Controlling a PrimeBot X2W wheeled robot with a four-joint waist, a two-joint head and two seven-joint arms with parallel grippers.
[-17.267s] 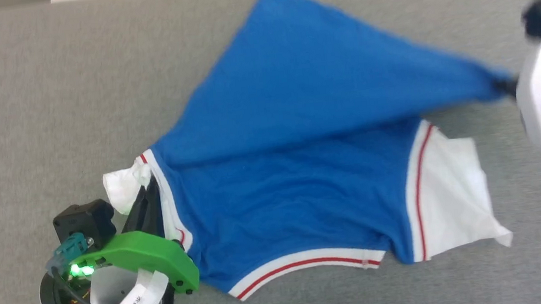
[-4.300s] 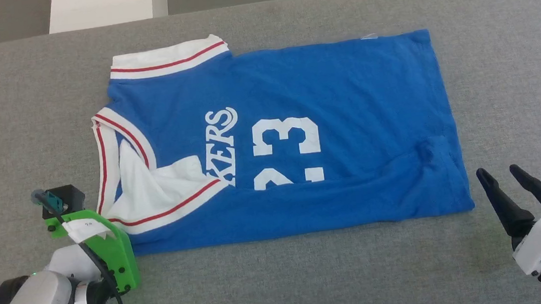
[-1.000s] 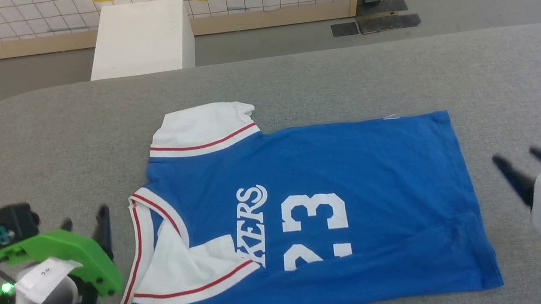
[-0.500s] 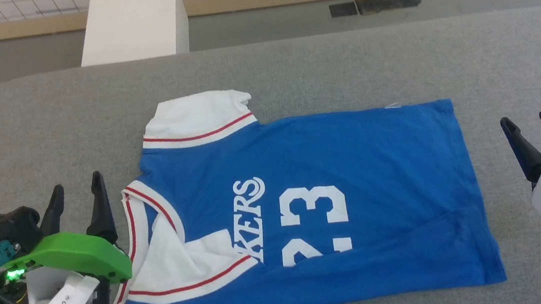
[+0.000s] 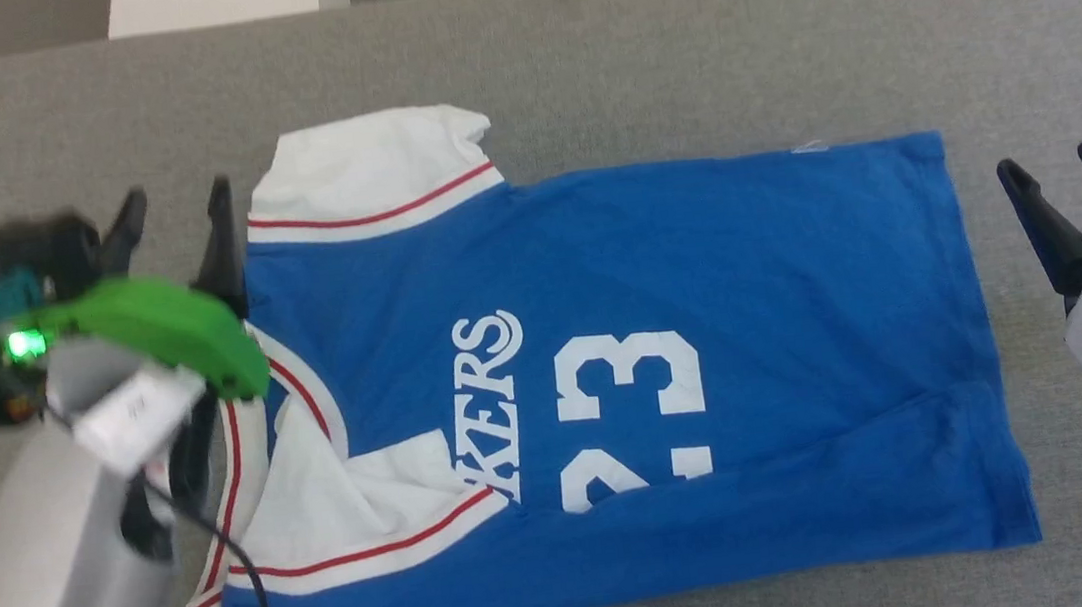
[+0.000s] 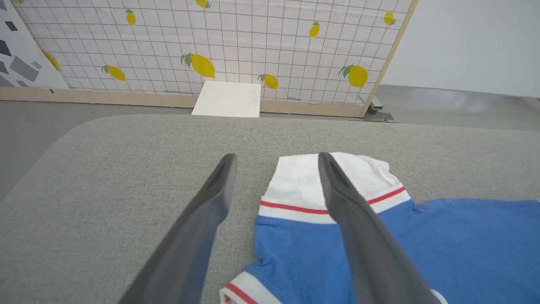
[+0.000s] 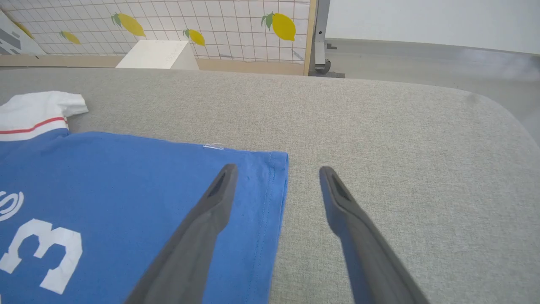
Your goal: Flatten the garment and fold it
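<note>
Grey padded table [image 5: 576,58] is sitting before a lemon-print panel [image 6: 236,46] and white box [image 6: 228,99]. Garment [image 5: 697,257] is lying flat mid-table, near edge folded over. Left gripper [image 5: 176,196] is gaping wide, empty, at the white sleeve [image 5: 366,166]; right gripper [image 5: 1049,162] is gaping wide, empty, beside the hem [image 5: 978,298].

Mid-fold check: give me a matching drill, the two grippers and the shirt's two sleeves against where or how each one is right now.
Things:
1. left gripper
2. right gripper
3. far sleeve
4. near sleeve

Place or state:
A. folded in over the blue front, covering part of the lettering
B. open, at the hem end of the shirt
C. lying flat, sticking out past the blue body
D. open, at the neck end of the shirt

Pairs: 1-D, 2-B, 3-C, 4-A
</note>
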